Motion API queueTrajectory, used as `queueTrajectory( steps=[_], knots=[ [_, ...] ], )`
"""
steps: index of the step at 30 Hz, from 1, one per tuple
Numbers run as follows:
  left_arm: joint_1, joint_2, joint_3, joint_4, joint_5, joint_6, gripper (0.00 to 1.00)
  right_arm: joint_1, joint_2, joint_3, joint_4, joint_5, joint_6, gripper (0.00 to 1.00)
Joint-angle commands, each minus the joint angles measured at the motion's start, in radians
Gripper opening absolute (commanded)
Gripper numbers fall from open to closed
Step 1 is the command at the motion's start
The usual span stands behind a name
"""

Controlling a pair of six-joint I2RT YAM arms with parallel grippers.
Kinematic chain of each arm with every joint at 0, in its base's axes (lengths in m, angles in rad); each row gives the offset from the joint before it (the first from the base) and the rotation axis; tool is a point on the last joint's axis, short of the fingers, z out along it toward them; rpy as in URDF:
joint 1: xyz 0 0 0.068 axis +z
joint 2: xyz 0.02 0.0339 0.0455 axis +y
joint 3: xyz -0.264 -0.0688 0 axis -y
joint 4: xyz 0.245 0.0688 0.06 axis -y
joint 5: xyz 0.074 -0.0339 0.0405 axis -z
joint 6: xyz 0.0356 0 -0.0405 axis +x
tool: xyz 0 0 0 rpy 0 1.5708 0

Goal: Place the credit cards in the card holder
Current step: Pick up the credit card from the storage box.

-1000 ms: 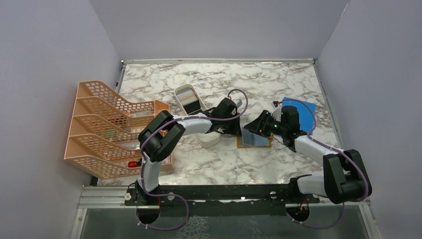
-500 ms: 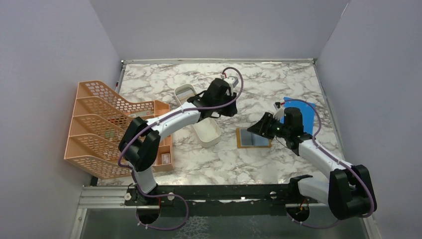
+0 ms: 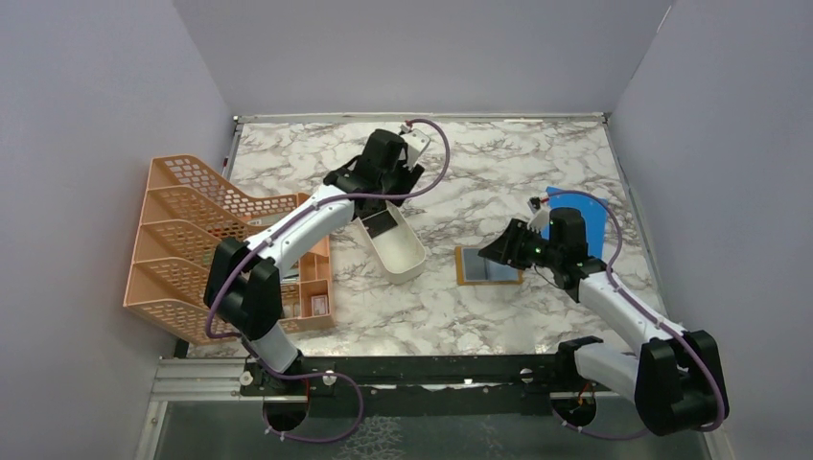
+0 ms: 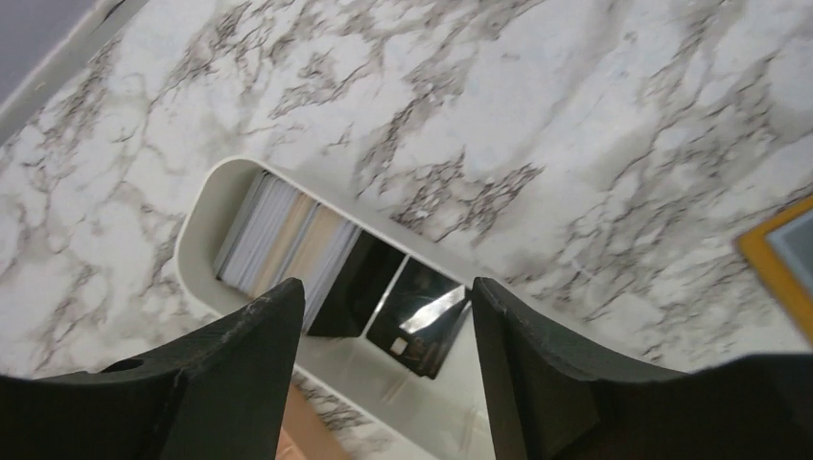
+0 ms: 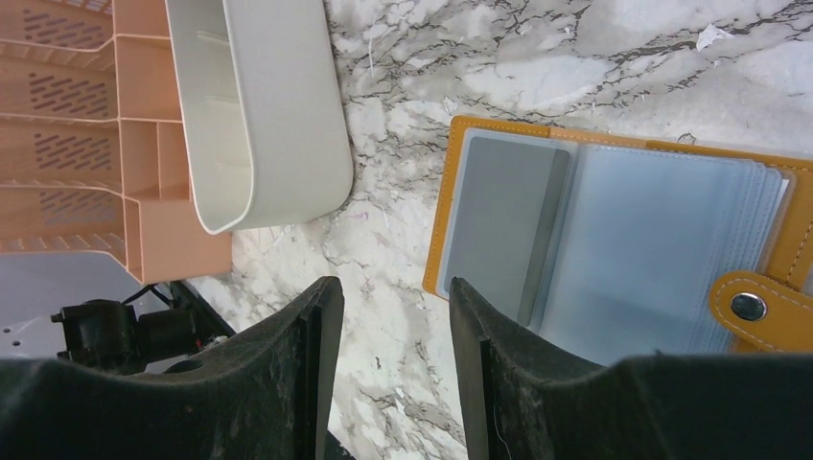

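left jaws: spread wide, nothing between them. Hanging over the far end of the tray [image 4: 197,240], right above the cards.
right jaws: apart and empty, low over the left edge of the holder [image 5: 443,211]. Can't see them touching it.
cards [image 4: 364,283]: in the tray. Two black ones lean on a row of pale and tan ones standing on edge. One grey card [image 5: 499,225] looks to be in the holder's left pocket already.
holder: lying open on the worktop [image 3: 479,163], right of the tray and apart from it, clear pockets up, snap tab on its outer edge.
step: my read is that left goes for the next card while right stands by to steady the holder.
progress: early, most cards not yet moved.
risk 1: cards are packed and leaning, so the jaws may pinch two at once, or skid off a thin edge and get none.
risk 2: the tray looks light, so a nudge on its wall could slide or tip it.
risk 3: nothing pins the holder, so a card pushed at a pocket could shove it away or snag on the pocket lip.
risk 4: both arms may later converge at the holder, so a clash is possible.
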Motion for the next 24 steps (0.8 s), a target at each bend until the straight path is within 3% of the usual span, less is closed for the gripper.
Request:
queueTrajectory(
  steps=[1,9,24],
  knots=[
    [0.067,0.019,0.013,-0.066,-0.004,0.197,0.7,0.002,-0.024,0.03,-0.02,-0.024,-0.017,0.5],
    [0.144,0.127,0.033,-0.083,0.018,0.279,0.7,0.003,-0.039,0.051,-0.045,-0.017,-0.02,0.5],
    [0.167,0.298,0.095,-0.073,-0.075,0.331,0.73,0.002,-0.028,0.062,-0.05,-0.014,-0.019,0.5]
  ],
)
